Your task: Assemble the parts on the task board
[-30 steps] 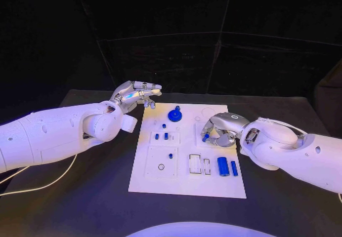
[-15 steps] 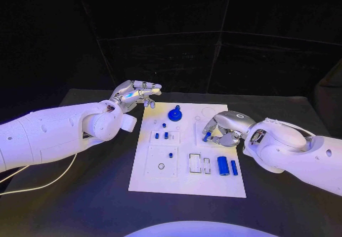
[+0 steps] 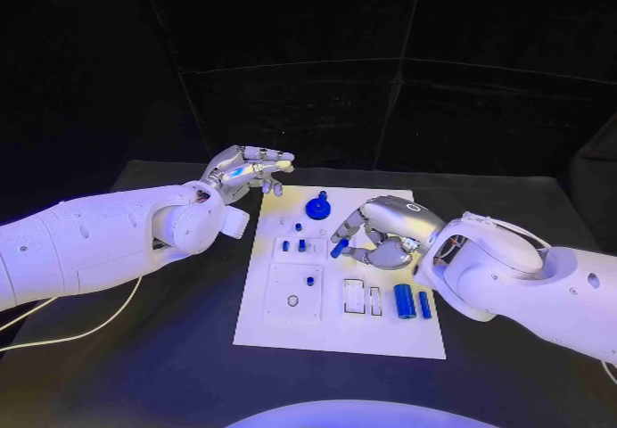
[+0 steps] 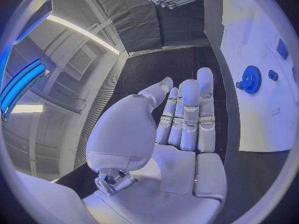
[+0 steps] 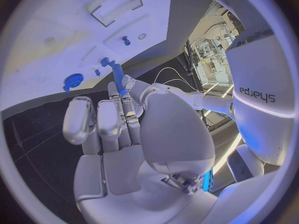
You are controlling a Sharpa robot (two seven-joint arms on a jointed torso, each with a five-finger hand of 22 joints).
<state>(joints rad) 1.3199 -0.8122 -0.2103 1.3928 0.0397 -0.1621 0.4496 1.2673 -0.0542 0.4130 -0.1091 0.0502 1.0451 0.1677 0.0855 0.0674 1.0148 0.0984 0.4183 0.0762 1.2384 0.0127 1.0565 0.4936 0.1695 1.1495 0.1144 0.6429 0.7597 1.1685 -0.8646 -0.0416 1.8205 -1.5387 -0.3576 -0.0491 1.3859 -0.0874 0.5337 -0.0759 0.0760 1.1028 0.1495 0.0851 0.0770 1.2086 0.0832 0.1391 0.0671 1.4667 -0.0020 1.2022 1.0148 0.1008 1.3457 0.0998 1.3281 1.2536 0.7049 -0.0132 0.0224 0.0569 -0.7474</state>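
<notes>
The white task board [image 3: 341,330] lies in the middle of the table. My right hand [image 3: 375,236] hovers over its middle and pinches a blue peg [image 3: 340,248] between thumb and fingers; the same peg [image 5: 118,78] sticks out past the fingertips in the right wrist view. A blue gear [image 3: 316,209] stands at the board's far end. Small blue pegs [image 3: 293,244] stand in the left block. A blue cylinder [image 3: 404,300] and a thin blue bar [image 3: 424,303] lie near the right edge. My left hand [image 3: 244,169] hangs off the far left corner, holding nothing, its fingers [image 4: 187,114] stretched out side by side.
Two rectangular slots [image 3: 361,297] sit beside the cylinder, and a round hole [image 3: 292,301] lies in the near left block. A white cable [image 3: 78,334] runs over the black table under my left arm. The gear [image 4: 251,78] lies to the right of my left hand.
My right hand has moved left across the board, carrying the blue peg toward the left block. The left hand has stayed where it was.
</notes>
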